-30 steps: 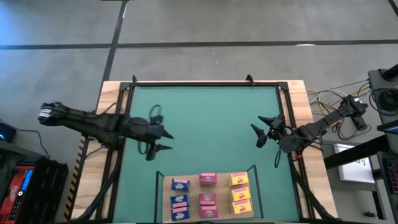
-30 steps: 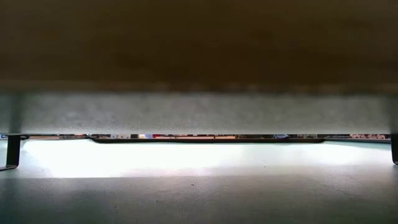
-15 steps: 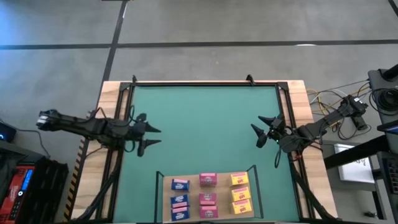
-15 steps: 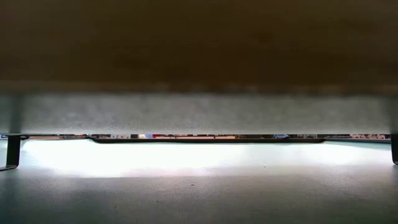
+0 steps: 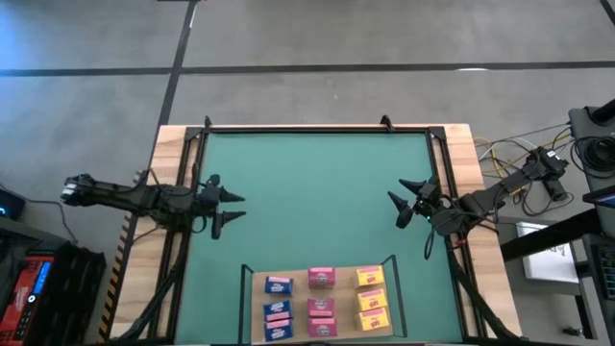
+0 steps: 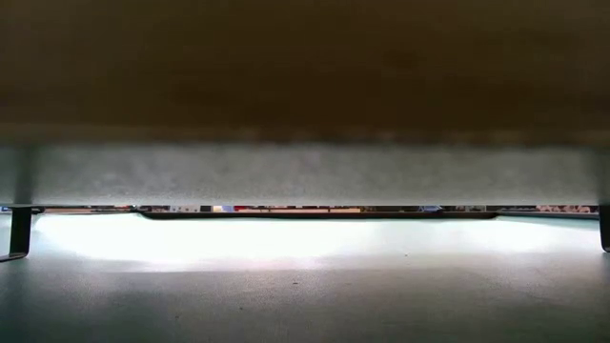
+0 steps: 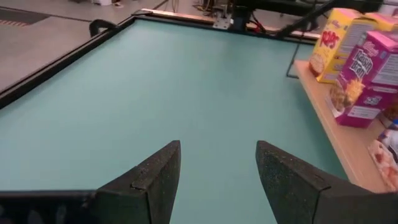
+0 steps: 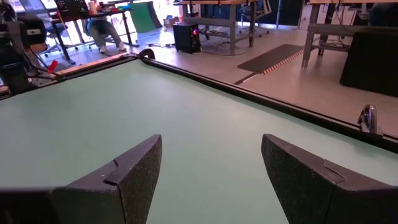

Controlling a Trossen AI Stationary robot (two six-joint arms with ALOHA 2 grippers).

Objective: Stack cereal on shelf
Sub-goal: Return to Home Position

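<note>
Several small cereal boxes stand in three rows on the light-wood shelf at the mat's near edge: blue, pink and yellow. The left wrist view shows the yellow boxes and a pink box standing upright on the shelf board. My left gripper hovers open over the mat's left edge, away from the boxes. My right gripper hovers open near the mat's right edge. Neither has anything between its fingers.
The green mat lies bare between the two grippers, bordered by a black frame. Wooden table margins flank it, and cables lie off the right side. A seated person shows in the room beyond.
My left gripper has drawn back toward the table's left edge and sunk lower, rolling a little. Most of that move came in the first half second. The boxes and my right arm have kept still.
</note>
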